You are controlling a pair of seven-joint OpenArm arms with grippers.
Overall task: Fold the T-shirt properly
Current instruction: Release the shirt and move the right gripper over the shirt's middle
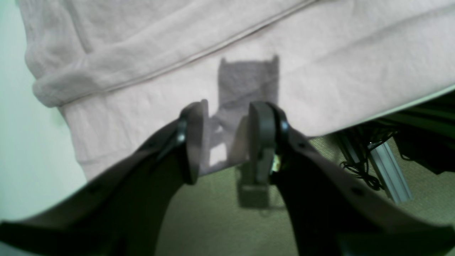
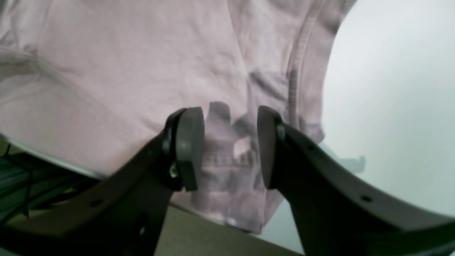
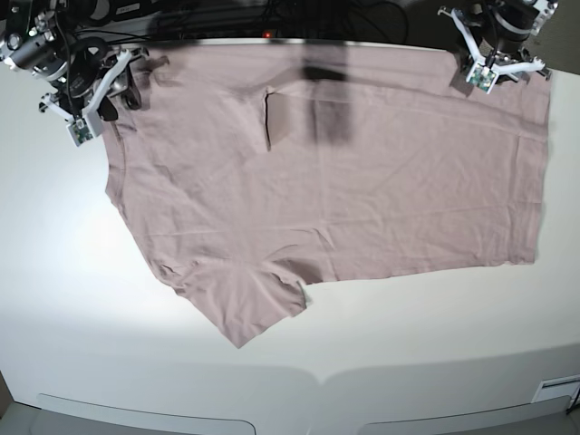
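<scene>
The pink-mauve T-shirt (image 3: 362, 190) lies spread flat and wrinkled across the white table (image 3: 381, 381), one sleeve (image 3: 249, 308) pointing toward the near side. Its far edge lies along the table's back edge. My left gripper (image 3: 494, 77) hovers at the shirt's far right corner. In the left wrist view this left gripper (image 1: 227, 142) is open, with the T-shirt (image 1: 320, 78) beneath and nothing between the fingers. My right gripper (image 3: 88, 118) sits at the far left corner. The right wrist view shows the right gripper (image 2: 229, 149) open above the seam of the T-shirt (image 2: 124, 71).
Dark cables and equipment (image 3: 227, 18) run behind the table's back edge. Below that edge the left wrist view shows an aluminium frame bar (image 1: 389, 170) and olive floor (image 1: 213, 227). A small flap of cloth (image 3: 290, 118) is folded over near the shirt's top.
</scene>
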